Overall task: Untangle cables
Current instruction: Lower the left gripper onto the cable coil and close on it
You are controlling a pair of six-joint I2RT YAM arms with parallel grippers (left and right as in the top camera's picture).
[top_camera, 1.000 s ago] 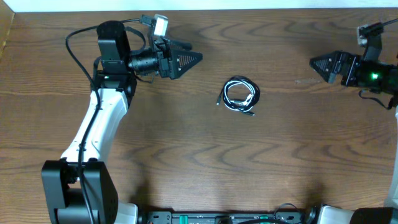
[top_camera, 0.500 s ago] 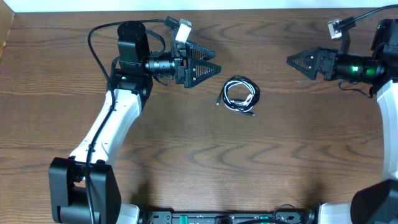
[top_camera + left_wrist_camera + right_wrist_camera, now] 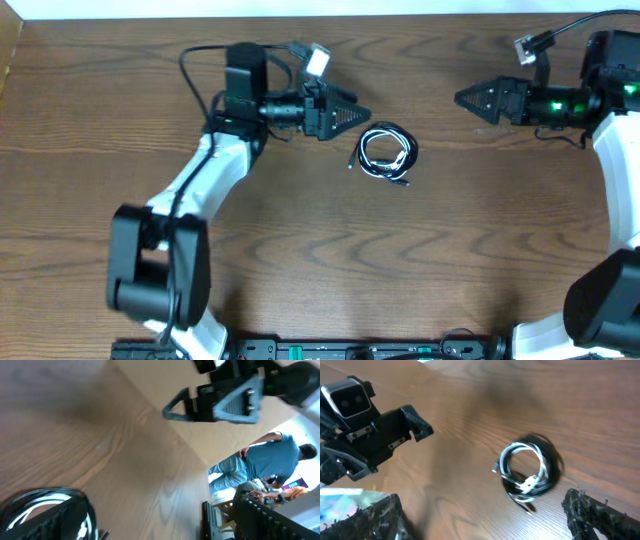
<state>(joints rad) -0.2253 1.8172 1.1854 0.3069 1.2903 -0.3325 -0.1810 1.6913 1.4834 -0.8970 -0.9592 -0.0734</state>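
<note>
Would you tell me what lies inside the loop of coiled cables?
Inside the cables, only bare wooden table shows; where strands overlap, the lower ones are hidden.

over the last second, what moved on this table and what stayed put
Both arms closed in on the cables. The left gripper swung rightward across the table and now sits just left of them; the right gripper slid leftward toward them from the other side. Both are open and hold nothing. The black and white cables stayed coiled together in the same spot, untouched.
</note>
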